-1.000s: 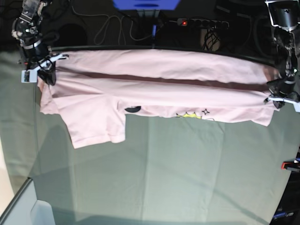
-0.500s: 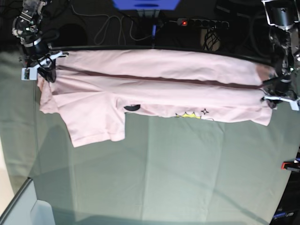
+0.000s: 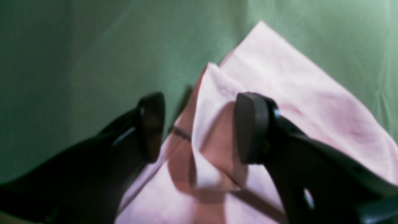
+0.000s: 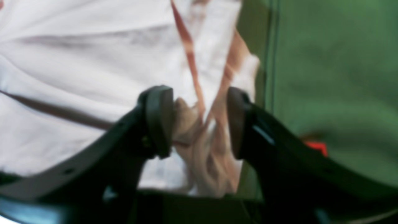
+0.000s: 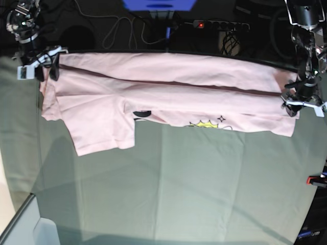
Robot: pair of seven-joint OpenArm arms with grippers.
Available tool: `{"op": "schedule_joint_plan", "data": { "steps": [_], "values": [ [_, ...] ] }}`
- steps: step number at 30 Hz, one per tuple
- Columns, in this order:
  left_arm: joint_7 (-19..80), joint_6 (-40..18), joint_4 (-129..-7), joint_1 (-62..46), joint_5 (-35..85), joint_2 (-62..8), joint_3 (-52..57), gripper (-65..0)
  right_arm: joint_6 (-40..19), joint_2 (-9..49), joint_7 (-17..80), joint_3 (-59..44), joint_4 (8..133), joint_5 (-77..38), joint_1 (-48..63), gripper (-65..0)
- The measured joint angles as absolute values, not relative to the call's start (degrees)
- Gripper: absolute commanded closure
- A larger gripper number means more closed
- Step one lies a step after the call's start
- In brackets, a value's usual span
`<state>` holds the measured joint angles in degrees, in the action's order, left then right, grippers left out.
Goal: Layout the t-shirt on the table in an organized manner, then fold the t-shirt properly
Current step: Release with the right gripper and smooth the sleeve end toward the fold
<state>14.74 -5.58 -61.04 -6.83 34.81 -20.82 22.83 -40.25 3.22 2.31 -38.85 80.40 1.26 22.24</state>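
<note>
The pale pink t-shirt (image 5: 168,97) lies folded lengthwise in a long band along the far side of the table (image 5: 194,189), one sleeve hanging toward me at the left and a yellow sun print peeking out at its near edge. My right gripper (image 5: 45,69) hovers at the shirt's far-left corner. Its jaws stand open in the right wrist view (image 4: 199,121), with loose bunched t-shirt (image 4: 77,62) cloth between them. My left gripper (image 5: 302,104) is at the shirt's right end, open (image 3: 202,127), straddling an upturned fold of the t-shirt (image 3: 295,93) without squeezing it.
A red clamp (image 5: 317,179) sits at the table's right edge. A power strip (image 5: 219,24) and cables lie behind the far edge. A pale block (image 5: 48,230) is at the near-left corner. Grey-green cloth (image 3: 77,62) surrounds the shirt.
Both grippers have gone from shut to open and let go of the shirt's ends. The right gripper rose toward the far left, and the shirt's left end shifted slightly away.
</note>
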Motion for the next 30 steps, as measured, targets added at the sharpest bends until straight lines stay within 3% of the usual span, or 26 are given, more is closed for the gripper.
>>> {"op": "schedule_joint_plan", "data": {
  "steps": [6,12,17,22,30],
  "values": [
    [14.63,-5.58,-61.17,-6.79,34.81,-20.95,23.00,-35.7,-39.99,2.35,2.52,-43.00,85.19,-1.74,17.63,-34.8],
    [14.33,-5.37,-62.13,-6.61,34.83,-19.81,29.02,-35.7,-39.72,2.92,2.48,-38.74,84.42,0.62,9.89,-34.8],
    [14.81,-5.52,-62.15,-6.61,34.81,-18.92,29.52,-35.7,-40.23,3.51,1.96,-32.56,74.24,10.13,-1.45,-34.8],
    [14.57,-5.39,-62.22,-6.66,34.81,-19.40,29.74,-35.7,-40.01,3.57,2.31,-32.60,60.53,18.31,-10.39,-34.8],
    [14.59,-5.39,-62.24,-6.85,34.81,-19.35,29.78,-35.7,-39.83,5.02,1.98,-32.58,49.82,22.83,-14.90,-34.7]
  ]
}}
